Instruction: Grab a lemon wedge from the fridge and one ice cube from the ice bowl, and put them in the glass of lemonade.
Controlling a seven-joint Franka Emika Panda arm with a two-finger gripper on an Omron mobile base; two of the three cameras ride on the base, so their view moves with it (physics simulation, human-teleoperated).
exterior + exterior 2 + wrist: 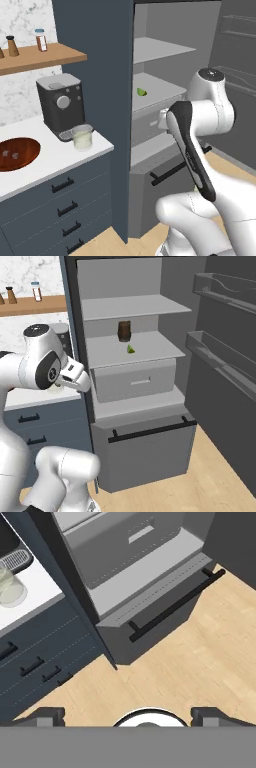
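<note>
Lemon wedge point(130, 349) sits on fridge point(135, 351) middle shelf for retrieval; gripper point(128, 714) wide, empty, aimed floorward.

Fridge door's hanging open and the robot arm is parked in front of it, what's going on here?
The fridge stands open with the lemon wedge on a middle shelf beside a brown jar. The gripper is open and empty, its fingers pointing down at the floor. Nothing has been fetched yet: the glass of lemonade waits on the counter by the coffee machine, near the ice bowl.
</note>
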